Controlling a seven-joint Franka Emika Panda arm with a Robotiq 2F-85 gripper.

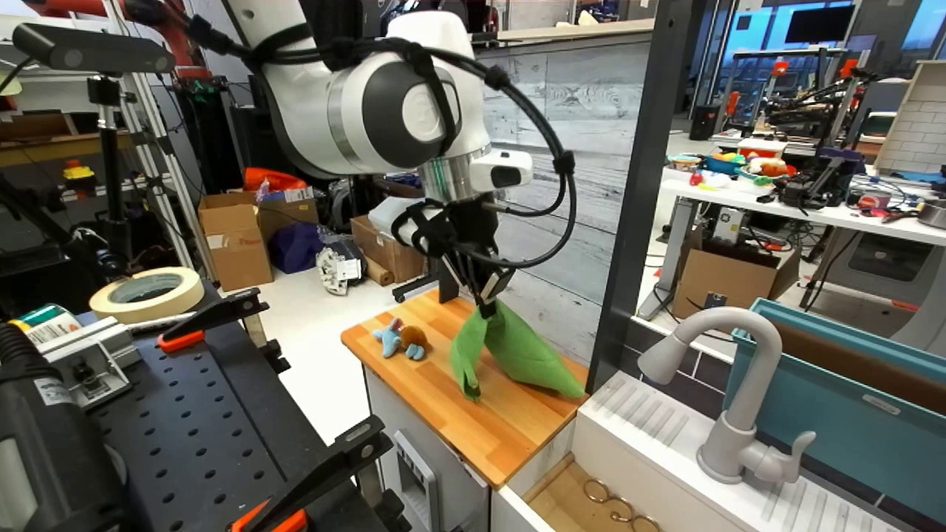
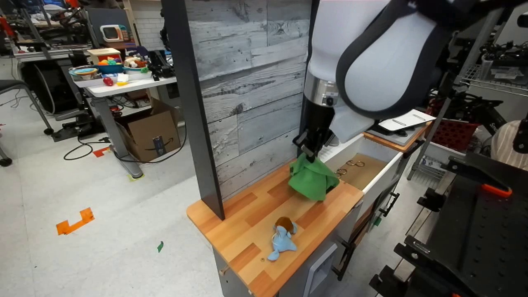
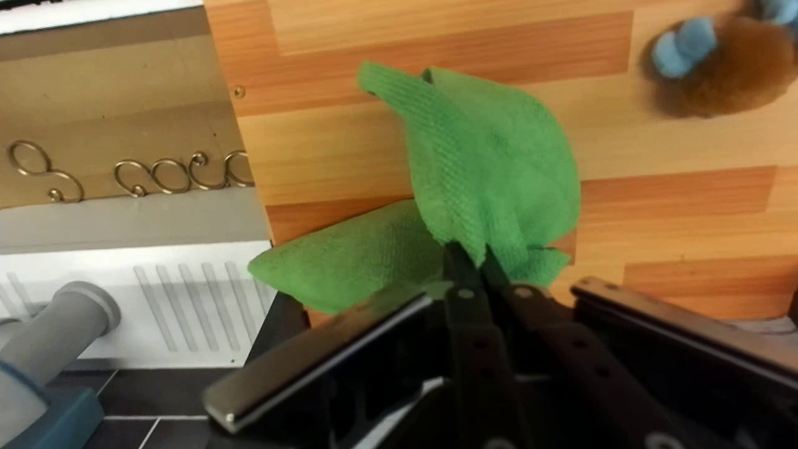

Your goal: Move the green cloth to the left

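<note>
Robotiq gripper [image 3: 475, 257] clamped on green cloth [image 3: 523, 162]; one cloth tip at butcher-block tabletop [image 1: 510, 436] corner nearest faucet [image 1: 755, 391]. Plush toy [image 2: 283, 238] near edge opposite plank wall [image 2: 247, 82].

A grey plank wall [image 2: 247, 53] is bordering a wooden counter [image 2: 247, 231]; a white table [image 2: 136, 85] is standing on the pale floor [image 2: 123, 260].

Green cloth [image 2: 312, 180] in the gripper [image 2: 311, 157], toy [image 2: 282, 240] on wooden counter [image 2: 255, 216].
</note>
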